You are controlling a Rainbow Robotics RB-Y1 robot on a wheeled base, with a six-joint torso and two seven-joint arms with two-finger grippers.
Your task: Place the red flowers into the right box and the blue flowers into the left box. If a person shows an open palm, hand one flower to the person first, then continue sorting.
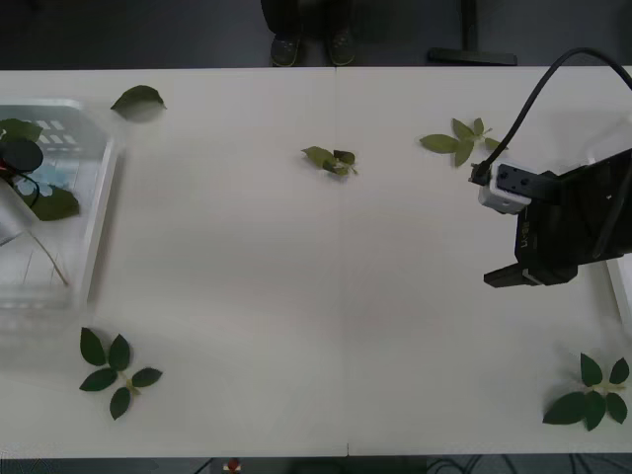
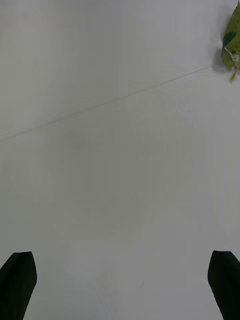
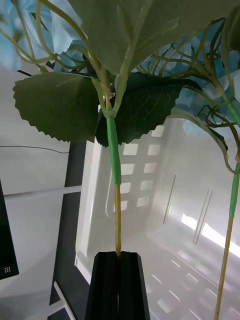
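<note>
While hanging over the left box [image 3: 165,200], at the table's [image 1: 336,296] left edge, pinching the thin stem of one of the blue flowers [image 3: 116,165] between the pressed-together black fingers of the left gripper [image 3: 118,285]. Carrying broad green leaves and pale blue petals above that grip. Hovering at the table's right side with the right gripper [image 2: 120,285], fingers spread wide, near loose leaf sprigs [image 1: 459,140].

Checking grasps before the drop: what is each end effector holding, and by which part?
The left end effector is shut on a blue flower, low on its stem. The right end effector is open, holding nothing.
</note>
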